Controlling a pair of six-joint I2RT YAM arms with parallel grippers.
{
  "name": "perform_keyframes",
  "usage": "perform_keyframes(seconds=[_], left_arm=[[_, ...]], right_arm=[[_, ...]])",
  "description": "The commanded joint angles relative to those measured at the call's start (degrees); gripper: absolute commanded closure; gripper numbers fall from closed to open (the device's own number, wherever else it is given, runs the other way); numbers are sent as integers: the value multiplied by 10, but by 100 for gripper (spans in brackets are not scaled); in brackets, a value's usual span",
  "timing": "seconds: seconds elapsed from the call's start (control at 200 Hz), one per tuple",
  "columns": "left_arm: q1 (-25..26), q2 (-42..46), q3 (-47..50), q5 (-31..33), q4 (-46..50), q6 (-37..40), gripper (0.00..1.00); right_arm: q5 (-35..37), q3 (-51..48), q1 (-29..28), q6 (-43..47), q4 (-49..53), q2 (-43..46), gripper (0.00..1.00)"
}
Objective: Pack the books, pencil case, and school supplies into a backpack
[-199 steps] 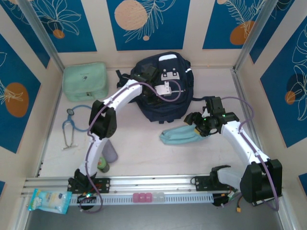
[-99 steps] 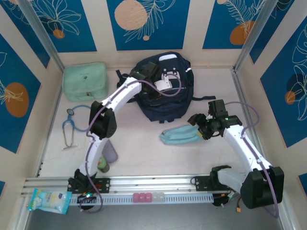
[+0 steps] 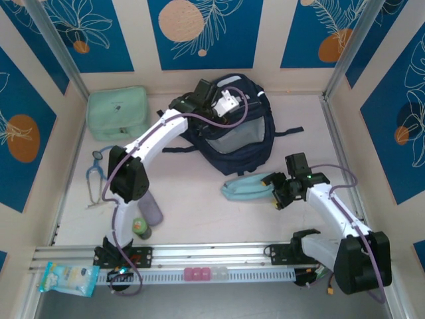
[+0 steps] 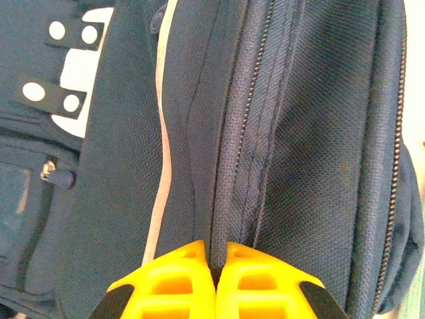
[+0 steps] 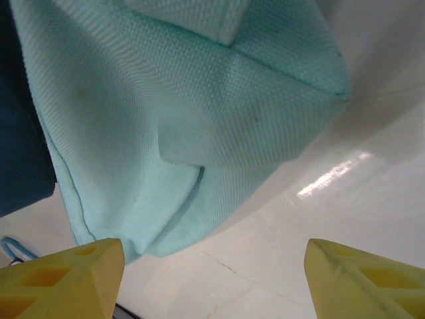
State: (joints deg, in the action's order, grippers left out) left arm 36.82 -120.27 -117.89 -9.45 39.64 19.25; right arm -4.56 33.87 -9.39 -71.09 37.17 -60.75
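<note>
backpack [image 3: 239,149] at worktop [image 3: 192,193] rear is pinched at zipper seam by left gripper [image 4: 214,262], fingers pressed together, likely holding it open; right gripper [image 5: 212,266] fingers are spread above pencil case [image 5: 166,100], near backpack; next, lowering and closing onto it is needed

Navy, white-trimmed backpack [image 3: 242,149]: fabric beside its zip pinched in the left gripper [image 4: 214,256]. Light-blue pencil case [image 3: 247,189] lies flat just ahead of the right gripper's [image 5: 212,256] spread fingers. Greyish-purple case [image 3: 153,210] lies well behind the left gripper.

Bright, even light — soft wrist close-ups
</note>
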Motion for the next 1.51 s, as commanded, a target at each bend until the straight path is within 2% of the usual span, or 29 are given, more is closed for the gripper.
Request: perform_keyframes(seconds=[0.0, 0.26, 0.475, 0.67, 0.8, 0.875, 0.97, 1.08, 1.315, 1.5], left_arm=[[10, 23, 3, -7, -35, -26, 100], [16, 25, 10, -7, -45, -41, 100], [17, 33, 20, 0, -43, -39, 100], [17, 68, 75, -1, -87, -28, 100], [17, 73, 75, 6, -85, -30, 100], [18, 78, 77, 7, -85, -33, 100], [17, 84, 88, 8, -94, -38, 100], [18, 86, 98, 15, -107, -49, 100], [15, 77, 88, 26, -115, -76, 100], [11, 74, 74, 32, -121, -89, 100]], right_arm=[[-15, -8, -4, -26, -50, -21, 27], [6, -3, -4, -32, -83, -96, 28], [28, -4, -6, -37, -93, -137, 33], [38, -4, -11, -37, -124, -158, 49], [45, -5, -12, -32, -140, -167, 64], [52, 0, -9, -20, -137, -166, 77], [69, 9, -8, 3, -124, -154, 91], [90, 19, -1, 37, -105, -128, 100], [87, 28, 22, 147, -107, 9, 100], [56, 73, 48, 217, -63, 88, 100]])
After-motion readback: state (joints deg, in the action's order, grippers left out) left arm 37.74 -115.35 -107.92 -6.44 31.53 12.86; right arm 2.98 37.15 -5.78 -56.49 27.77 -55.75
